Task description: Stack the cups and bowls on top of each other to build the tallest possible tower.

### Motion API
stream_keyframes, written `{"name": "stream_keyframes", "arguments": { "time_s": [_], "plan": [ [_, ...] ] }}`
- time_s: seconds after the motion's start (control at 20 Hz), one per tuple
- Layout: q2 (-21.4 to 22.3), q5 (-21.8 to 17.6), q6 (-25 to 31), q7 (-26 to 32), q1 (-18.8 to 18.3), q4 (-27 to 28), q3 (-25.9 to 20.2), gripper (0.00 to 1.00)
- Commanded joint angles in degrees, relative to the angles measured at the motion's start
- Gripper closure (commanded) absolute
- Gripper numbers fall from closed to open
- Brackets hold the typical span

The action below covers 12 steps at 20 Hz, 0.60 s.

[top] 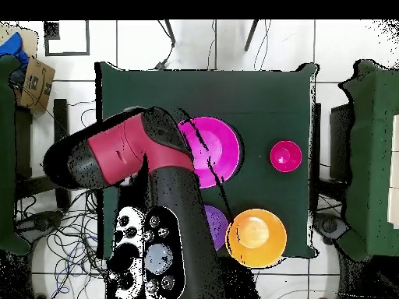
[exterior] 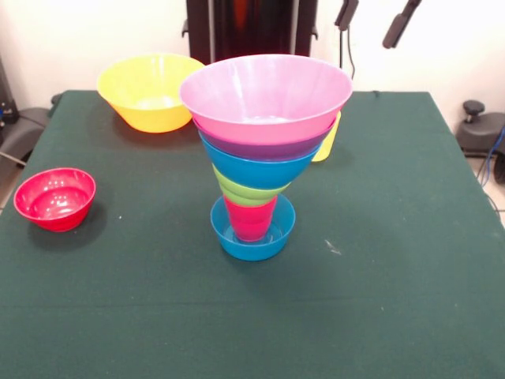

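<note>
From the front, the tower (exterior: 256, 158) stands near the middle of the green table (exterior: 394, 300): a small blue bowl (exterior: 252, 237) at the base holds an upright red cup (exterior: 251, 217), and above that nest a lime green bowl (exterior: 245, 189), a medium blue bowl (exterior: 256, 168), a purple bowl (exterior: 264, 146) showing only as a thin band, and a large pink bowl (exterior: 266, 96) on top, open side up and empty. That makes five bowls and one cup in the stack. A large yellow bowl (exterior: 150, 91) sits empty near the table's far left corner, and one small red bowl (exterior: 55, 197), also empty, rests close to the left edge. A yellow cup (exterior: 327, 140) shows just behind the tower, mostly hidden by it. The claw is visible here at the top right, and it is open. From overhead, the red and black arm (top: 132, 152) covers part of the pink bowl (top: 214, 148); the red bowl (top: 285, 156) lies apart toward the table's right edge, the yellow bowl (top: 255, 237) sits at the lower right corner, and a second purple bowl (top: 217, 224) lies just beside it, partly under the arm.
</note>
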State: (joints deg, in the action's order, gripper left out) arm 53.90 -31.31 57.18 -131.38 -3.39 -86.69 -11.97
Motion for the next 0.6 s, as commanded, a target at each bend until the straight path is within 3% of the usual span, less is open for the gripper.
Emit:
{"name": "stream_keyframes", "arguments": {
  "time_s": [0.05,0.6],
  "plan": [
    [-1.65,0.79,3.80,12.86,-1.37,-1.84,-5.05,0.00],
    [-1.26,1.97,5.68,13.25,-1.75,-0.62,-5.90,0.00]
  ]
}}
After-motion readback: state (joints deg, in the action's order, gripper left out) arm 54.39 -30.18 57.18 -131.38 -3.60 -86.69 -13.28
